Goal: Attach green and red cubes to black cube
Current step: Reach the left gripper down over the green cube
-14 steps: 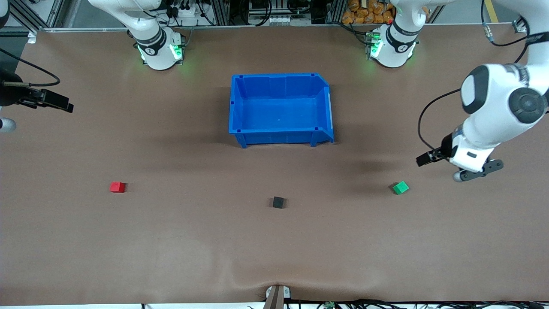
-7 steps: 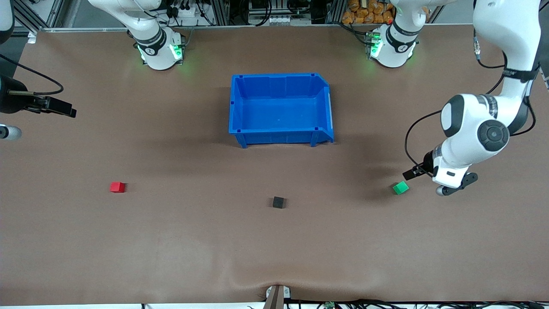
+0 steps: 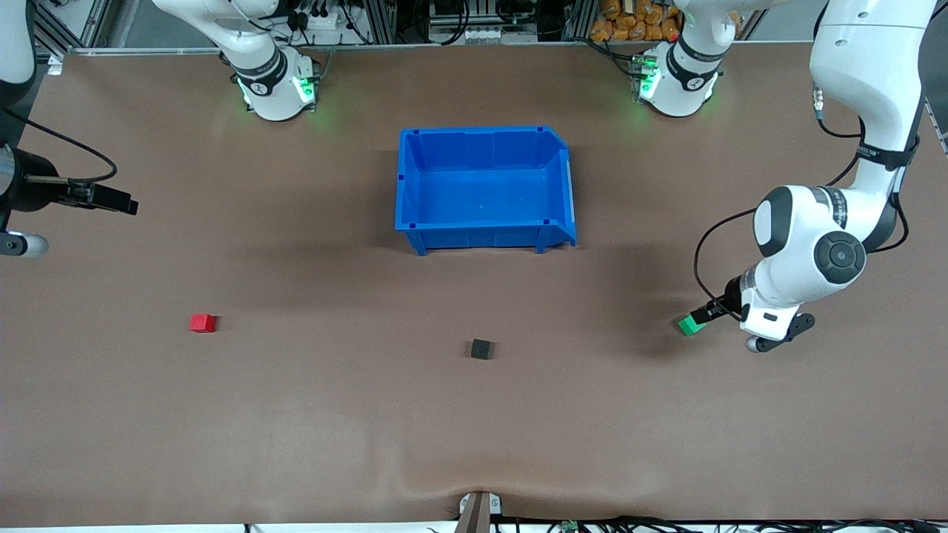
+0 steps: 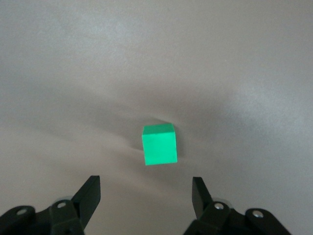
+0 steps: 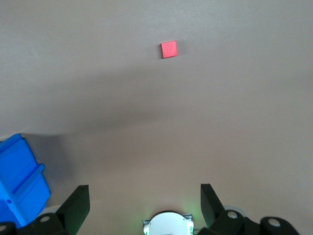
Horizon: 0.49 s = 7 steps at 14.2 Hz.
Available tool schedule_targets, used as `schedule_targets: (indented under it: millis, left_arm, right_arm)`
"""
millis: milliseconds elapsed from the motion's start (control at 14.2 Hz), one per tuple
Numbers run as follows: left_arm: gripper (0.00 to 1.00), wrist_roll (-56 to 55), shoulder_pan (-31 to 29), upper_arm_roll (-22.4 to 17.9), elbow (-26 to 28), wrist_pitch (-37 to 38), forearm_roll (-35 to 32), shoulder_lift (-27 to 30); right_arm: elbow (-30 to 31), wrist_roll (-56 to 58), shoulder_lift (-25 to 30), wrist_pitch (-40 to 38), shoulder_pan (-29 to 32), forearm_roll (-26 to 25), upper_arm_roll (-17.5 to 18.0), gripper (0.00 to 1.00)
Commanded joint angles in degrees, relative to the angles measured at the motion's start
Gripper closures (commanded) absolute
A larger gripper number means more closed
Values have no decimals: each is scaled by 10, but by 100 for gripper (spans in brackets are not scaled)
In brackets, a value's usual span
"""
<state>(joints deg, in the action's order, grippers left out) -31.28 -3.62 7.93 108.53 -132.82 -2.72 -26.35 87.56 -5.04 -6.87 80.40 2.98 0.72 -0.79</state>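
Task barely begun: all three cubes lie apart, none joined.

Left gripper, fingers spread, hovers over green cube near the table's left-arm edge; right gripper, also spread and empty, waits; red cube and black cube lie untouched.

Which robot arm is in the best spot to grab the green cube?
The left arm. Its claw hangs open right over the green cube, with a finger on each side and not touching it. The right claw is open too, but it waits at the right arm's end of the table.

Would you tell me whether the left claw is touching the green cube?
Apart: the left wrist view shows the left claw open, with clear table between its fingers and the green cube.
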Motion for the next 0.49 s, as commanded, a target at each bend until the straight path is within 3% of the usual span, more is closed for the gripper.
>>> schedule_targets:
  millis: [0, 424]
  left_arm:
    - [20, -10, -2, 1, -40, -2, -2, -40]
    - [26, -9, 0, 0, -44, -48, -2, -72]
  right_arm:
    - [15, 4, 5, 9, 11, 9, 6, 0]
    - [28, 0, -7, 27, 14, 9, 6, 0]
